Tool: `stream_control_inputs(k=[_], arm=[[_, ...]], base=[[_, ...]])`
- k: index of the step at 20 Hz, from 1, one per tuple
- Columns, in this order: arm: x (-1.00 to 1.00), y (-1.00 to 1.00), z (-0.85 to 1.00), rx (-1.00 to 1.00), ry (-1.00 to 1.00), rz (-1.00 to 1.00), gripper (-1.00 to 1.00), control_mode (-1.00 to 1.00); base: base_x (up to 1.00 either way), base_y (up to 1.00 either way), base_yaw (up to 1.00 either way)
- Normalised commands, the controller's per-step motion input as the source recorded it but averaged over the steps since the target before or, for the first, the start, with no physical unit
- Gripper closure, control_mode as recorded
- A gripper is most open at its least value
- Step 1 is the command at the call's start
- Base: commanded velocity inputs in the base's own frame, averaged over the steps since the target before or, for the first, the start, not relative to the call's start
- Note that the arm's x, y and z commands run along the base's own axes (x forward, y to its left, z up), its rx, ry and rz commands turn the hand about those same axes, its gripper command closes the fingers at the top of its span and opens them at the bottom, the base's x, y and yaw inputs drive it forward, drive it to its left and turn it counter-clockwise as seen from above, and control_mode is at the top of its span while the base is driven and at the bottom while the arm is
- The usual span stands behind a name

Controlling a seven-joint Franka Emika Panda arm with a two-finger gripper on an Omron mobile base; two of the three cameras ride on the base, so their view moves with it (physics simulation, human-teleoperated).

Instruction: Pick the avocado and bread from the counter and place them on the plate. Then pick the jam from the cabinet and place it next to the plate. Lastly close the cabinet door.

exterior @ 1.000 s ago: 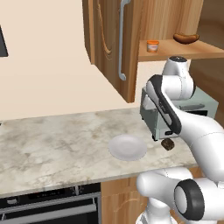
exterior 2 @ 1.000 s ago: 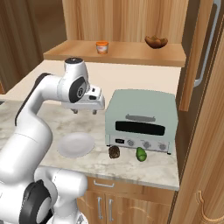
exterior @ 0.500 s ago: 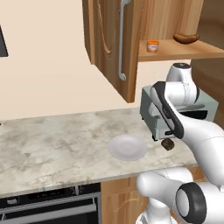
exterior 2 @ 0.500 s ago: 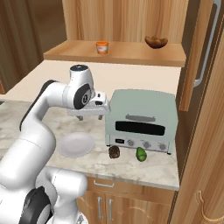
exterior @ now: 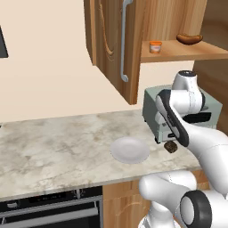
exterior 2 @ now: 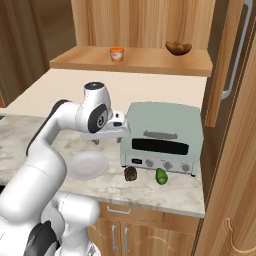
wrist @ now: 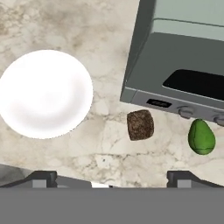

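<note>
From the hand view I'm looking straight down on the marbled table (wrist: 65, 26). The tool (wrist: 109, 177) has its two dark tips spread wide at the bottom edge, nothing between them. The white plate (wrist: 46, 93) sits bare at the left of that frame. The bread (wrist: 140, 125) lies right of the plate, just in front of the toaster oven (wrist: 183, 52) that takes up the upper right. The avocado (wrist: 201, 137) is further right, near the oven's knobs, apart from the bread.

In the right base view the tool (exterior 2: 107, 141) hangs above the table between the plate (exterior 2: 87, 165) and the oven's (exterior 2: 165, 137) left side. The bread (exterior 2: 131, 173) and avocado (exterior 2: 161, 175) rest on the table at the oven's front edge, low centre of the frame.

The jam (exterior 2: 116, 54) stands on the cabinet's (exterior 2: 145, 20) wooden shelf near the top centre, with a brown hot dog well to its right on the same shelf. In the left base view the cabinet door (exterior: 113, 44) stands swung out, its silver bar handle (exterior: 125, 40) facing me.
</note>
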Motion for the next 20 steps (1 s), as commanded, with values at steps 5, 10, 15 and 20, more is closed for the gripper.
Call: stream_control_inputs(k=[5,10,15,20], arm=[[0.00,-0.15,-0.23,0.00,0.01,0.01,-1.00,-1.00],[0.00,-0.17,-0.25,0.00,0.02,0.02,-1.00,-1.00],[0.00,-0.16,-0.23,0.00,0.02,0.02,-1.00,-1.00],[0.00,-0.15,-0.23,0.00,0.02,0.02,-1.00,-1.00]], base=[[0.00,0.00,0.00],[0.00,0.00,0.00],[0.00,0.00,0.00],[0.00,0.00,0.00]])
